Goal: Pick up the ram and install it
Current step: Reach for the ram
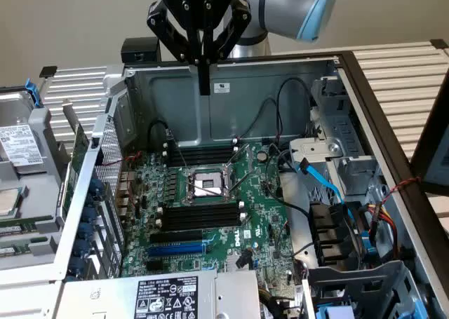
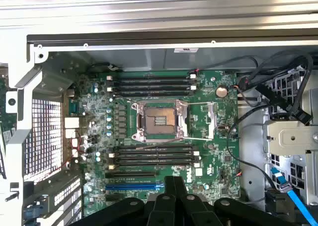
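Hand (image 1: 204,87) pinched narrow, no ram held; poised high above open case (image 1: 175,102), likely clearing walls; memory slots (image 1: 200,214) on motherboard (image 1: 259,214) vacant.

Exterior: oblique, above open case (image 1: 231,94); wrist: straight down (shared motherboard (image 2: 226,151)).

You've got a green motherboard (image 1: 263,193) in front of you, with black memory slots (image 1: 200,214) striping it and one bright blue expansion slot (image 1: 175,249). Your gripper (image 1: 204,86) is matt black, the case (image 1: 245,109) plain grey metal. The cable (image 1: 324,182) is light blue, and the label (image 1: 165,298) is white with black print.
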Motion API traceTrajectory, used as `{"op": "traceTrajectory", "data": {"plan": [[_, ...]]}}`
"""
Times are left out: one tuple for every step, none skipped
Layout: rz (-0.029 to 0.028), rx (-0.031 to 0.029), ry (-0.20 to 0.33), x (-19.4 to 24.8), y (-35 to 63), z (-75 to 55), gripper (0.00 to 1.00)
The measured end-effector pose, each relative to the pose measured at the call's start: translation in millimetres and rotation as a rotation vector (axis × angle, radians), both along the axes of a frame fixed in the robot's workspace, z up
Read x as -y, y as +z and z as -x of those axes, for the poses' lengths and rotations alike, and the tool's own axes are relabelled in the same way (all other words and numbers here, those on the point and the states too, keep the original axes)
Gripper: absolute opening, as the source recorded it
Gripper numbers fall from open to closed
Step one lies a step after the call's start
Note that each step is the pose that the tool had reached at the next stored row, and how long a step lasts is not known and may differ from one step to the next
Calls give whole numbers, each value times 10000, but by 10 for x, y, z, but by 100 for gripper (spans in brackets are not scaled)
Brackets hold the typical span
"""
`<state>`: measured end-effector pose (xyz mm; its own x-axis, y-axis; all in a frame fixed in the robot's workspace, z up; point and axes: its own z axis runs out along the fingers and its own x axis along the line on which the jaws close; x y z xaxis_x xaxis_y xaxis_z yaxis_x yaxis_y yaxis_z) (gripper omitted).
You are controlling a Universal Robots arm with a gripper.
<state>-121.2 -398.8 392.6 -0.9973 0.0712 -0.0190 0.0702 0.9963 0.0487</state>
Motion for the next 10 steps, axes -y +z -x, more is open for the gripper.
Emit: {"op": "traceTrajectory", "data": {"plan": [[0,0,0,0,0,0,10],[0,0,0,0,0,0,10],[0,0,0,0,0,0,10],[0,0,0,0,0,0,10],[0,0,0,0,0,0,10],[0,1,0,0,0,0,10],[0,0,0,0,0,0,10],[0,0,0,0,0,0,10],[0,0,0,0,0,0,10],[0,-1,0,0,0,0,10]]}}
